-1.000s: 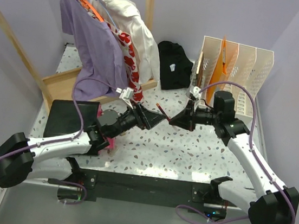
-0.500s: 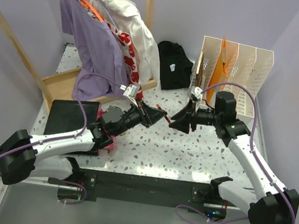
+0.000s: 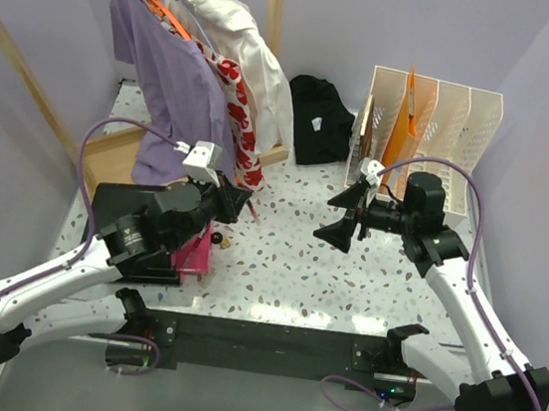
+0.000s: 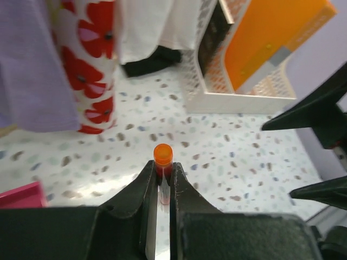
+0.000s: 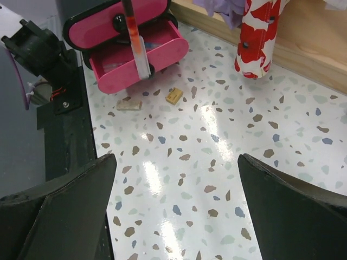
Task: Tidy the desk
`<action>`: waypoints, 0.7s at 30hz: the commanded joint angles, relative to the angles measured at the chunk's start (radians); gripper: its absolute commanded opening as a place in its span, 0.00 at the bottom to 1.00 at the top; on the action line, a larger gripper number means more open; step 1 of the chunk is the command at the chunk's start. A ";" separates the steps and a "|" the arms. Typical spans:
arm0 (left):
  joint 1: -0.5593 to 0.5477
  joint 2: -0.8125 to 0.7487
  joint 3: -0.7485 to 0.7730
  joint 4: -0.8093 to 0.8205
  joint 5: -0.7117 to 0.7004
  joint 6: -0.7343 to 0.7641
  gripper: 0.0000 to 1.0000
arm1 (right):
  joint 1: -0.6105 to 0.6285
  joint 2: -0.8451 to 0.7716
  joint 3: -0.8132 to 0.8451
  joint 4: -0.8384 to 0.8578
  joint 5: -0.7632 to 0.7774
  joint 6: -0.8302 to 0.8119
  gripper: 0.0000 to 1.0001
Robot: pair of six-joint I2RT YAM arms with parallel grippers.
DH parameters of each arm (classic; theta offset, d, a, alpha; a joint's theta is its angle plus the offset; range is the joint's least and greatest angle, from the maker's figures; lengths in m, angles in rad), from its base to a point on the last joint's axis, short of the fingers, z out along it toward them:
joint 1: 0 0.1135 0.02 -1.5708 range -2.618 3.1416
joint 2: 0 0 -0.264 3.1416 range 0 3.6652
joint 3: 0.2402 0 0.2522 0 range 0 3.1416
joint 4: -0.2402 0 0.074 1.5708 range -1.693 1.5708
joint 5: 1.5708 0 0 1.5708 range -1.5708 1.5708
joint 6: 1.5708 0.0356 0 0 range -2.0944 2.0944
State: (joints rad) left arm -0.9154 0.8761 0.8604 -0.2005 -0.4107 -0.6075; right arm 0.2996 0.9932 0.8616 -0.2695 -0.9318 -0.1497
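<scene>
- An orange-capped pen (image 4: pixel 162 153) is clamped in the left claw (image 4: pixel 162 168), raised above the terrazzo tabletop (image 3: pixel 297 268).
- The right claw (image 5: pixel 176 179) is held wide open, empty, over the same tabletop.

The whole desk (image 3: pixel 288 257) is taken in from high up at its near edge, tilted down, so the red-flowered cloth (image 3: pixel 238 111) is seen far back on the left. From the left wrist, that cloth is caught close and nearly level, at upper left. From the right wrist, the speckled top is looked down on steeply, cloth clipped at upper right. It's shared by all three.
</scene>
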 commanded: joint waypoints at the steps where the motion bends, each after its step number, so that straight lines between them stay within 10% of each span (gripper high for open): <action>1: 0.013 0.004 0.132 -0.412 -0.192 0.124 0.00 | -0.008 -0.005 -0.006 0.015 0.036 -0.025 0.99; 21: 0.026 0.256 0.192 -0.685 -0.338 0.216 0.00 | -0.020 0.032 -0.012 0.006 0.057 -0.053 0.99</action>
State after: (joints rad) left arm -0.8967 1.1057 1.0431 -0.8497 -0.7048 -0.4274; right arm 0.2848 1.0233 0.8574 -0.2768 -0.8795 -0.1829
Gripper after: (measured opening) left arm 0.121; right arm 0.986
